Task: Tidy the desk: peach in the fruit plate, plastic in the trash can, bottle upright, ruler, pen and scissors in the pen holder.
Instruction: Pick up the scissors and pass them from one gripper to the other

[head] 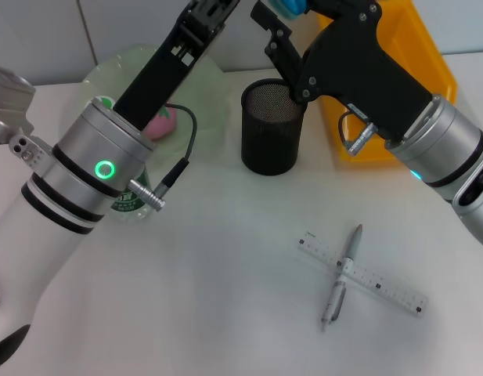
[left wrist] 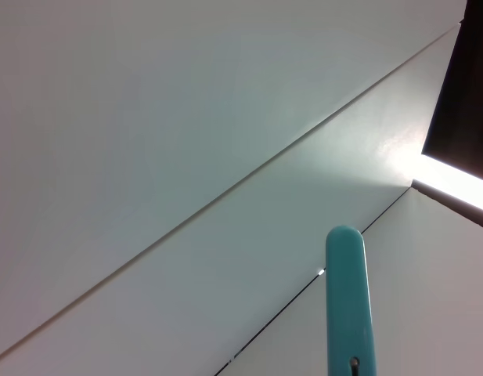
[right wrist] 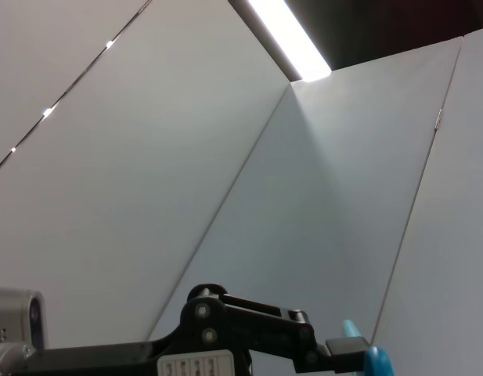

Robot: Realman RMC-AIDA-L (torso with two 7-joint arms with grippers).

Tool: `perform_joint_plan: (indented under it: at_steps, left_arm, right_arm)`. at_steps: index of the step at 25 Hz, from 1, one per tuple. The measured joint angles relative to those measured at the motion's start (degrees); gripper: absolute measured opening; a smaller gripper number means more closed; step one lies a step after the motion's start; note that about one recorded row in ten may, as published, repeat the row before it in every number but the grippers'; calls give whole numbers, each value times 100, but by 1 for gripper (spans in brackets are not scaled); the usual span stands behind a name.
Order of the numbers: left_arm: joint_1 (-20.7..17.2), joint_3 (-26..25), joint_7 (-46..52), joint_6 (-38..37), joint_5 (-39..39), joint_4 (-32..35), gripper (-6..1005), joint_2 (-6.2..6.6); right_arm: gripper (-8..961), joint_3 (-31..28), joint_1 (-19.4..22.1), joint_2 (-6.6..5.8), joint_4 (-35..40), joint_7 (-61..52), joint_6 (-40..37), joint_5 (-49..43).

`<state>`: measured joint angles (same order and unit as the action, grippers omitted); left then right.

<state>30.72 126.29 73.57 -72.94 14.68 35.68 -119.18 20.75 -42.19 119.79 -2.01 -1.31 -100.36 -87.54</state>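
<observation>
While the left gripper (right wrist: pixel 352 350) grasps the scissors (left wrist: pixel 347 305) above the holder (head: pixel 271 129) near the desk's (head: pixel 225 313) far edge, handing them to the right gripper (head: pixel 284 27) beside them seems next; whether that one already grips anything, one cannot tell.

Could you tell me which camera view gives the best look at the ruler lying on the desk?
The head view: the ruler lies flat on the desk, seen whole, with the pen across it. Both wrist views point at walls and ceiling and show nothing of the ruler.
</observation>
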Motion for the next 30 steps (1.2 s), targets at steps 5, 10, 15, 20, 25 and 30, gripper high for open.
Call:
perform_joint_plan:
  at_steps: [5,10,15,20,25,30]
  left_arm:
    - [3,0,-14,-1,0,0,262,0]
    - [8,6,-52,-1,2,0,264,0]
    - [7,9,-61,-1,9,0,265,0]
    - [5,14,-68,-1,10,0,266,0]
    - [8,18,-72,-1,10,0,266,0]
    - [15,26,-72,-1,9,15,267,0]
  right_arm:
    - [274,-50,14,0,0,0,-41,0]
    - [269,-54,24,0,-7,0,-63,0]
    - [265,-54,26,0,-11,0,-68,0]
    - [260,-55,30,0,-9,0,-71,0]
    - [198,-74,37,1,-3,0,-71,0]
    - [169,-74,32,0,-1,3,-73,0]
